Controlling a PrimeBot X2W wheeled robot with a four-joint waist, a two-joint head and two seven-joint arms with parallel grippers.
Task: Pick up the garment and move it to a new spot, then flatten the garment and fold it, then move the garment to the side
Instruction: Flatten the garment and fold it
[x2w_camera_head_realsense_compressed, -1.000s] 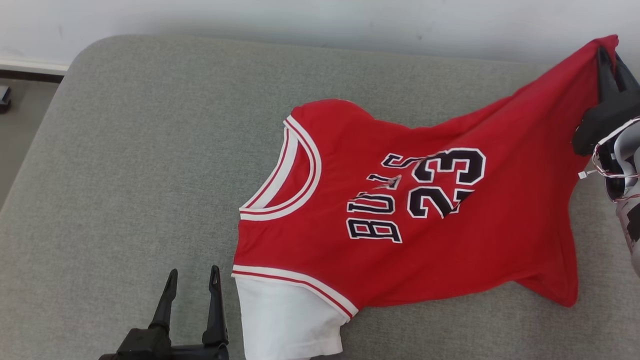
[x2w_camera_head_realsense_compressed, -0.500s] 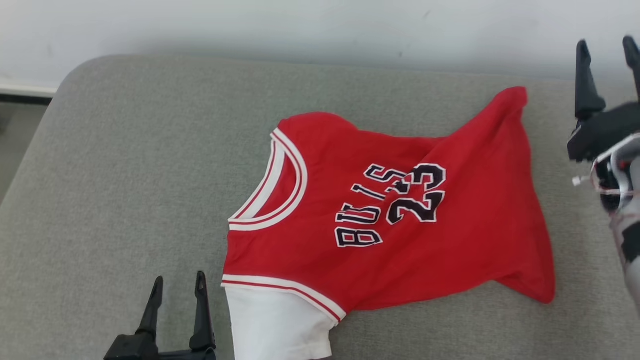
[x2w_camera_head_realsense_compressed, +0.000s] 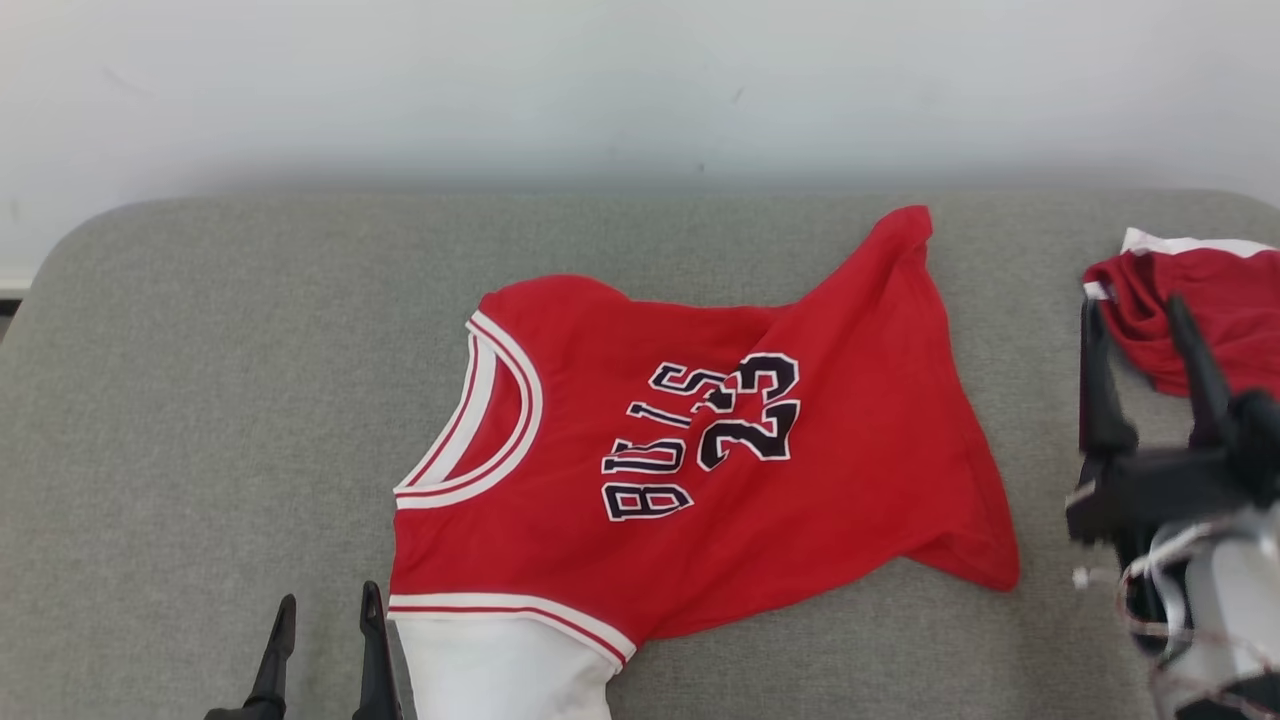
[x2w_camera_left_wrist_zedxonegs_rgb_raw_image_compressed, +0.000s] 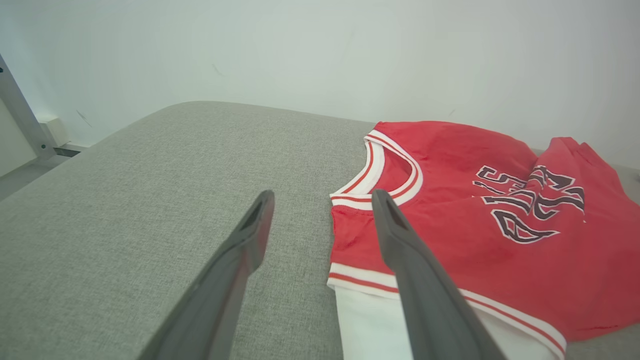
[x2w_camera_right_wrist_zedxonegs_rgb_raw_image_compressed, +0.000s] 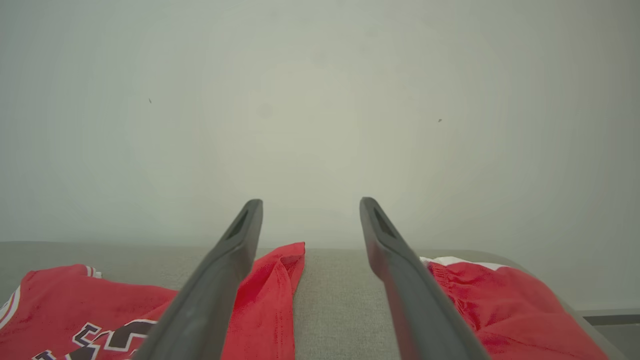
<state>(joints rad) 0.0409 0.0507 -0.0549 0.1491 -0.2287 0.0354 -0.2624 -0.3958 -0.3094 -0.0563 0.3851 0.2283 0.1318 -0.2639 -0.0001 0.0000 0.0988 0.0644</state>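
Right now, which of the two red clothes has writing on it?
The jersey spread in the middle of the grey cushion: it bears dark letters and 23. The bunched red garment at the right edge shows none.

On the cushion (x2w_camera_head_realsense_compressed: 200, 400), the jersey (x2w_camera_head_realsense_compressed: 800, 520) lies between the left tool (x2w_camera_head_realsense_compressed: 330, 595) and the right tool (x2w_camera_head_realsense_compressed: 1133, 303); a second garment (x2w_camera_head_realsense_compressed: 1225, 300) lies beyond the latter.

Two red garments lie here: one jersey (x2w_camera_head_realsense_compressed: 800, 470) numbered 23, and one second red piece (x2w_camera_head_realsense_compressed: 1220, 310) with white trim, well apart from the jersey's hem. There are two tools, the left tool (x2w_camera_head_realsense_compressed: 329, 598) just beside the jersey's white sleeve and the right tool (x2w_camera_head_realsense_compressed: 1133, 303) past its hem. Each has two dark fingers (x2w_camera_head_realsense_compressed: 1098, 380). One grey cushion (x2w_camera_head_realsense_compressed: 200, 400) lies under the jersey, and one pale wall (x2w_camera_head_realsense_compressed: 600, 80) stands behind it.
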